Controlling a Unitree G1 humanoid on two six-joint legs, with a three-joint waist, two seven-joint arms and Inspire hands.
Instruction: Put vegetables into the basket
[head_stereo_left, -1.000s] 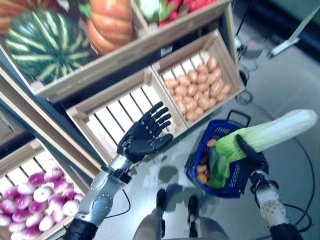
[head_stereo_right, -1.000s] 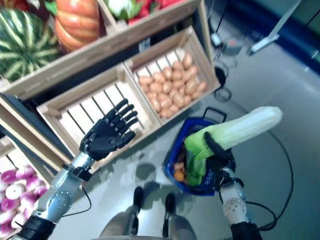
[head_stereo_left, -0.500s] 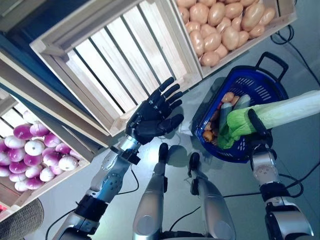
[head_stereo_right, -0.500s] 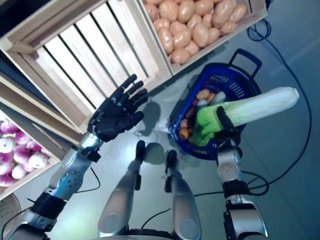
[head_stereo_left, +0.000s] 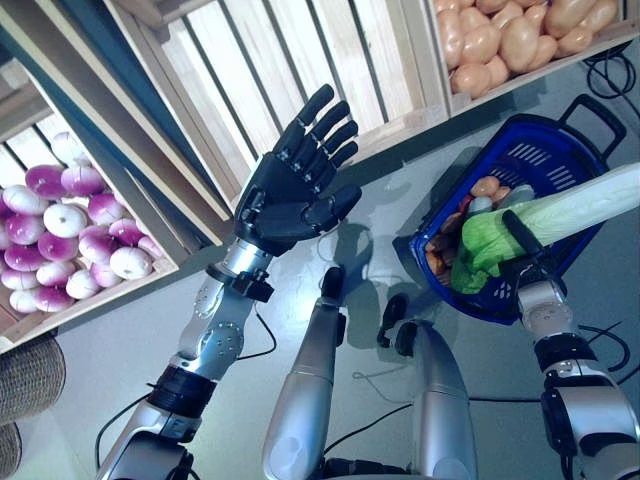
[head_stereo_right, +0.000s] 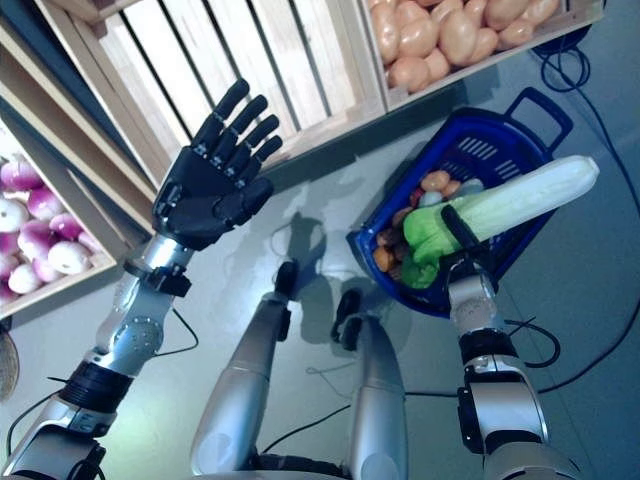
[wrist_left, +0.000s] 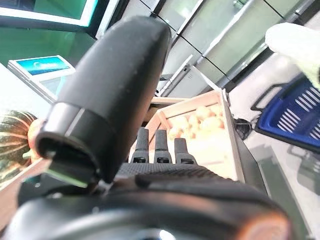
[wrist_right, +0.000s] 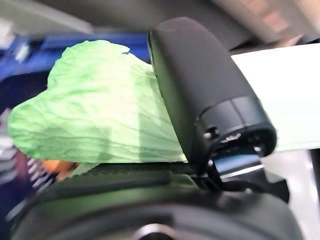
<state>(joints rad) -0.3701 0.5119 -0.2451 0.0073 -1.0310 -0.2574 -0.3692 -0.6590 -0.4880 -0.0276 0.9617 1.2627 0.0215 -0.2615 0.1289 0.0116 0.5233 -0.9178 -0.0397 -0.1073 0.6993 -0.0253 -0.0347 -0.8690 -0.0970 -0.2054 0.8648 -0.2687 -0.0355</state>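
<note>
My right hand (head_stereo_left: 528, 262) is shut on a long napa cabbage (head_stereo_left: 560, 216) with a white stalk and green leafy end; its thumb (wrist_right: 200, 85) wraps over the leaves (wrist_right: 95, 125). The cabbage hangs level just above the blue basket (head_stereo_left: 560, 160) on the floor, leafy end over the basket's near part. Inside the basket lie orange and brown vegetables (head_stereo_right: 428, 186) and a pale one. My left hand (head_stereo_left: 295, 185) is raised, open, fingers spread, holding nothing, in front of the slatted crate.
An empty slatted wooden crate (head_stereo_left: 290, 60) stands behind the left hand. A crate of potatoes (head_stereo_left: 510, 35) sits behind the basket. A crate of purple-white turnips (head_stereo_left: 70, 230) is at the left. A woven basket (head_stereo_left: 25, 375) shows at the lower left.
The camera has tilted down and shifted, so crates slid up and out of view. The left hand has moved down, still open. The right hand keeps the cabbage over the basket.
</note>
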